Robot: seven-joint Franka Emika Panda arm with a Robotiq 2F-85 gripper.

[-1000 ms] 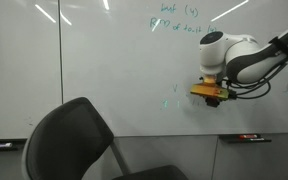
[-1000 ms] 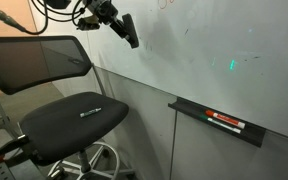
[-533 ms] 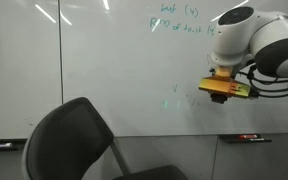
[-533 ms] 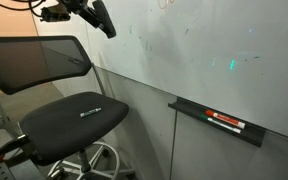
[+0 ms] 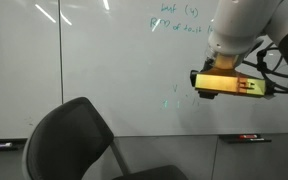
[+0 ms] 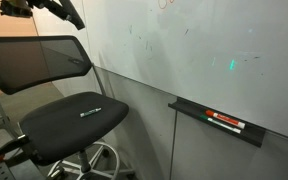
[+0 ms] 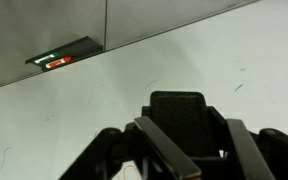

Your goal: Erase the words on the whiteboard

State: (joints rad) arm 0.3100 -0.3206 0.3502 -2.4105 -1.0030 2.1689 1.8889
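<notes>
The whiteboard [image 5: 94,70] fills the wall in both exterior views [image 6: 184,60] and the wrist view [image 7: 184,50]. The words [image 5: 176,97], faint pale-green scribbles, sit below the bolder teal two-line handwriting [image 5: 179,20]. My gripper [image 5: 227,84] hangs to the right of the scribbles, off the board and close to the camera. It shows at the top left edge in an exterior view [image 6: 70,12]. In the wrist view my gripper [image 7: 184,122] is shut on a black eraser block [image 7: 179,112]. Small faint marks [image 7: 239,86] show on the board beyond it.
A black mesh office chair [image 5: 74,140] stands in front of the board [image 6: 59,90]. A dark marker tray [image 6: 219,122] with a red-and-white marker hangs on the board's lower edge [image 5: 246,138] [image 7: 64,55]. A green light spot [image 6: 232,65] glows on the board.
The arm has pulled back from the board and swung toward the camera. It now looms larger in one exterior view and sits further up and left in the other. The eraser stays gripped.
</notes>
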